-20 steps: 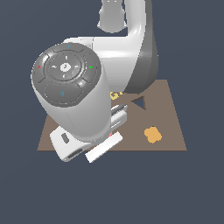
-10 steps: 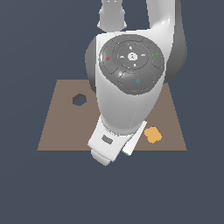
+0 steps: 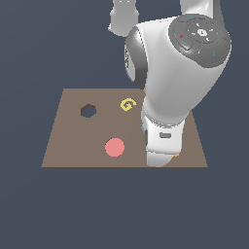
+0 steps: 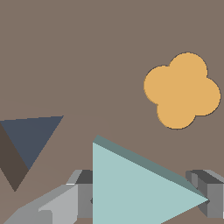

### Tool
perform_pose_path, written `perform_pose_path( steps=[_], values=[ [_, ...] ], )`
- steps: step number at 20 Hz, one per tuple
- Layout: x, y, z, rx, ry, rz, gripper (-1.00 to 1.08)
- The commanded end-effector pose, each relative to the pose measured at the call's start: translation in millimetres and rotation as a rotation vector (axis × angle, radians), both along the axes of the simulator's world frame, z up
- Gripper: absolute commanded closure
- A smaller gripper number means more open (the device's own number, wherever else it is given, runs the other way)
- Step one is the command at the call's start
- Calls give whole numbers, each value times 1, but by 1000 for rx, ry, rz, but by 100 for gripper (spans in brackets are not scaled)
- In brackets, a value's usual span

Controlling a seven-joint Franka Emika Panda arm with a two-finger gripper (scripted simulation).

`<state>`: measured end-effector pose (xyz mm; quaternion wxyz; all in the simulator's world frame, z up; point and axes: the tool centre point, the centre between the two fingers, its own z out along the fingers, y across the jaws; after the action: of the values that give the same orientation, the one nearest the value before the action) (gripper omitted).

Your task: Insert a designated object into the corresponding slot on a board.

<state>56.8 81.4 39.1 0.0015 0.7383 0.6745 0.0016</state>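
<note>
In the wrist view my gripper (image 4: 144,199) is shut on the light-teal triangular block (image 4: 135,188), with one finger against its flat side and the other at its tip. The dark triangular slot (image 4: 26,144) lies in the brown board (image 4: 87,52) a short way to the side of the block, and the block is not over it. In the exterior view my arm's hand (image 3: 163,146) hangs over the board's (image 3: 68,146) near edge on the exterior view's right. It hides the block, the fingers and the slot there.
The orange clover-shaped piece (image 4: 181,91) lies on the board close to the held block. A pink disc (image 3: 115,147), a dark hexagonal hole (image 3: 88,111) and a small yellow curled piece (image 3: 127,104) are on the board toward the exterior view's left.
My arm has swung from the exterior view's left to its right over the board's near edge. This uncovered the pink disc and hexagonal hole and covered the triangular slot.
</note>
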Motion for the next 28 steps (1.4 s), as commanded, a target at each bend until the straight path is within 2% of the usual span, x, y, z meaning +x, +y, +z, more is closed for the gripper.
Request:
perform_pose_path(
  steps=[1,7,14,20,28],
  values=[
    [-15,11,1,-1,-1,115,108],
    [-47,27,1,-1,0,326,108],
    [-72,34,2,-2,0,477,108],
    [-80,34,2,-2,0,530,108],
    [-81,34,-7,-2,2,533,108]
  ],
)
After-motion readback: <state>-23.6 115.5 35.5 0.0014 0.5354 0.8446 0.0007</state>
